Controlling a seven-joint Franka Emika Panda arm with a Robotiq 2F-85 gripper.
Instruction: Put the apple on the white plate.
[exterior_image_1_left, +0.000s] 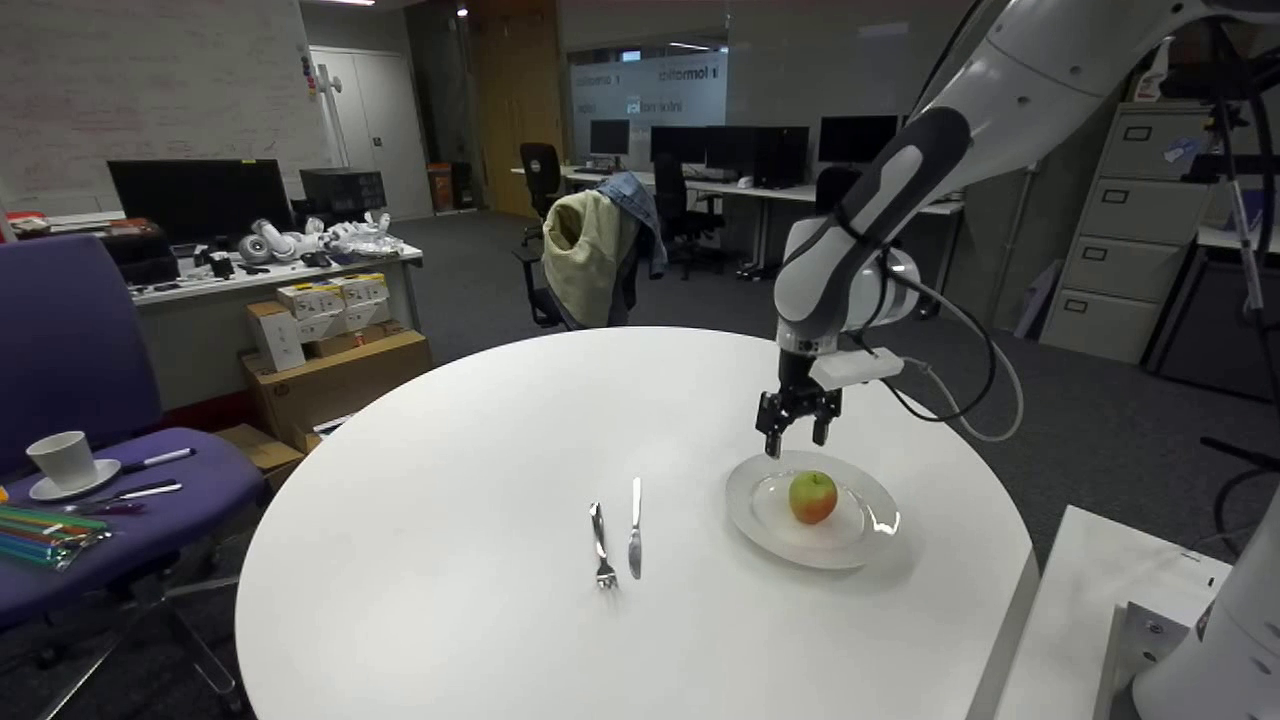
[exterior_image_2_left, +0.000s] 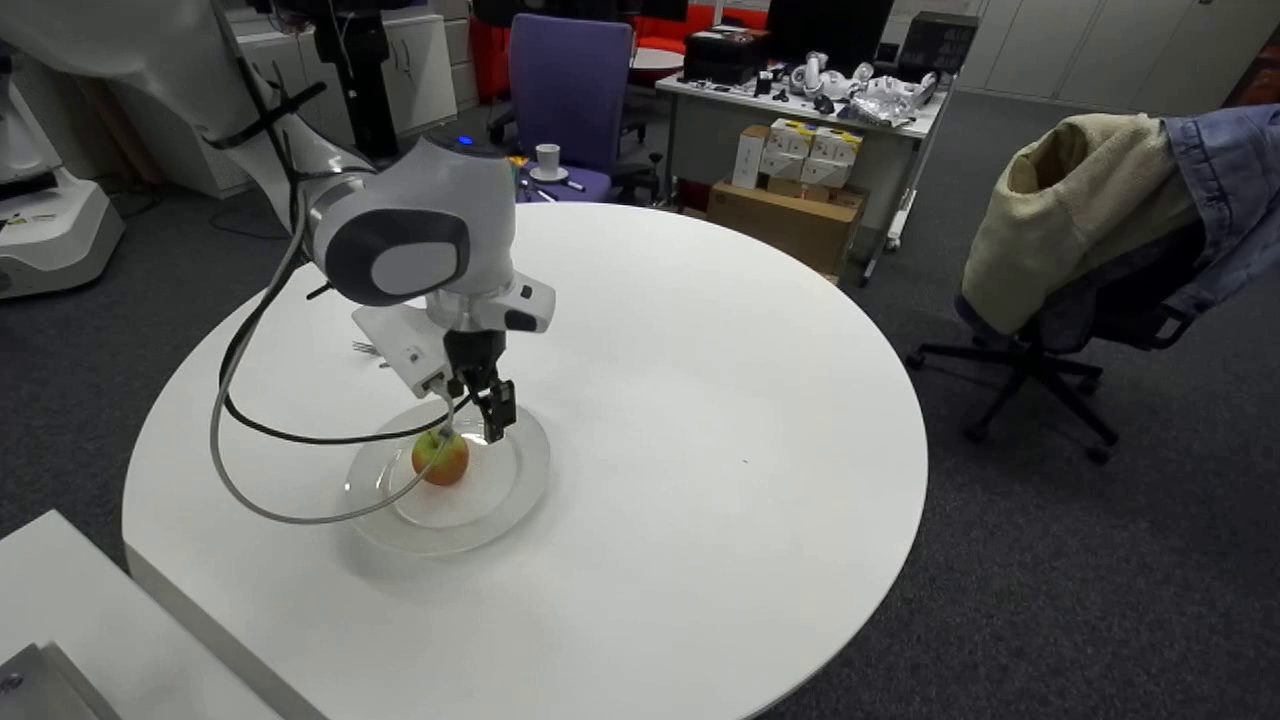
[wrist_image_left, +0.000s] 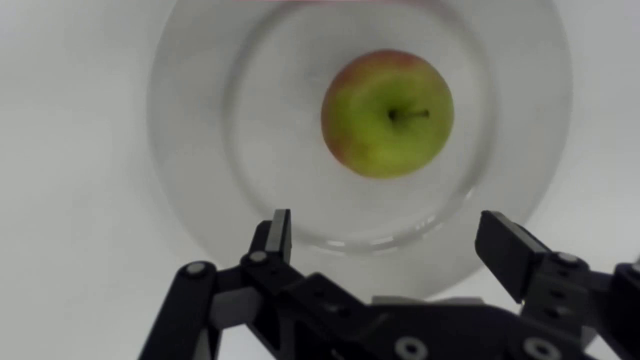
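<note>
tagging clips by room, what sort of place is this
Probably an office or lab: an exterior view shows a whiteboard with writing, a row of black monitors and a filing cabinet.

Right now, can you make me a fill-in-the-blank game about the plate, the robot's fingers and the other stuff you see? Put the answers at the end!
1. The plate holds a green and red fruit, an ____.
2. The fingers are spread apart, gripping ____.
3. Lying right beside the knife is a ____.
4. The cup and saucer are on a purple office ____.

Missing words: apple; nothing; fork; chair.
</note>
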